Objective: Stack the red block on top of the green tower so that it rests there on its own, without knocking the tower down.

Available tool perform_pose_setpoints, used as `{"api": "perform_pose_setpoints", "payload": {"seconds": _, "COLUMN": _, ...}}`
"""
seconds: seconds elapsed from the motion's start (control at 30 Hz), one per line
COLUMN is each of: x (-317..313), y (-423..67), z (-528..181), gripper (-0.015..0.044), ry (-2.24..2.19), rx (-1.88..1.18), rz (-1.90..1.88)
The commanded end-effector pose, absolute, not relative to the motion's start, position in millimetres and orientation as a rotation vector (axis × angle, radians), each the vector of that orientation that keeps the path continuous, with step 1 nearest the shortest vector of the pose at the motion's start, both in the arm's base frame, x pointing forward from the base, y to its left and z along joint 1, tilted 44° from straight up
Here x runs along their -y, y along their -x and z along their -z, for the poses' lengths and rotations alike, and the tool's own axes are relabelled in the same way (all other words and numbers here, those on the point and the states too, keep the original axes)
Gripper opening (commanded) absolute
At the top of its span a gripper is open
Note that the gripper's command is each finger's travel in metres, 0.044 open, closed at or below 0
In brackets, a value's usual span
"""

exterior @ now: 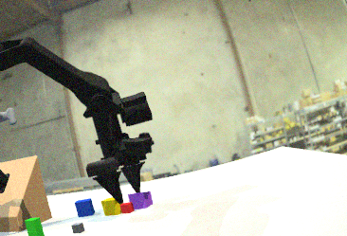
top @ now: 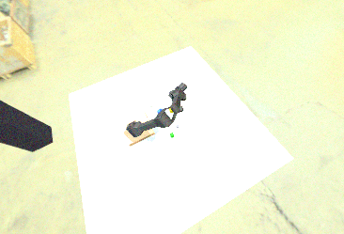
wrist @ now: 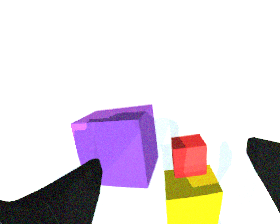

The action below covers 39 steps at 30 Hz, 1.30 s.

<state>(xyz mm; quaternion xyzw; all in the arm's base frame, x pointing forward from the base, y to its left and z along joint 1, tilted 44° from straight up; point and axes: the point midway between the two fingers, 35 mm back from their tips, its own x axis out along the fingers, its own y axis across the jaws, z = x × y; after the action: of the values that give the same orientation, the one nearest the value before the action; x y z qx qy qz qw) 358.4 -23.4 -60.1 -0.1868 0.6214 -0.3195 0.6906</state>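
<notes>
While fingers (exterior: 124, 188) spread empty over red block (exterior: 126, 208), exterior and top views show green tower (exterior: 34, 226) — well apart.

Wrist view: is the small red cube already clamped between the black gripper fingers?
No: the small red cube sits untouched beside the yellow cube, with the open gripper fingers standing wide apart on either side.

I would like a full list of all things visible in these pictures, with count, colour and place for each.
red block: 1, red, between purple and yellow blocks, under the claw
purple block: 1, purple, beside the red block
yellow block: 1, yellow, touching the red block's near side
blue block: 1, blue, beside the yellow one
green tower: 1, green, upright, apart from the group
small block: 1, dark grey, near the green tower
mat: 1, white, on the floor
claw: 1, black, open, empty, above the red block
</notes>
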Motion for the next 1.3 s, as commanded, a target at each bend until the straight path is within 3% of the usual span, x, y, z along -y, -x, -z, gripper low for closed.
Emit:
{"api": "perform_pose_setpoints", "payload": {"seconds": 0.0, "x": 45.0, "y": -350.1, "z": 70.4, "gripper": 0.044, "ry": 0.427, "rx": -1.422, "rz": 0.767}}
{"api": "perform_pose_setpoints", "payload": {"seconds": 1.07, "x": 45.0, "y": -350.1, "z": 70.4, "gripper": 0.044, "ry": 0.427, "rx": -1.422, "rz": 0.767}}
{"api": "perform_pose_setpoints", "payload": {"seconds": 1.27, "x": 8.0, "y": -360.8, "z": 43.8, "gripper": 0.044, "ry": 0.406, "rx": -1.385, "rz": 0.717}}
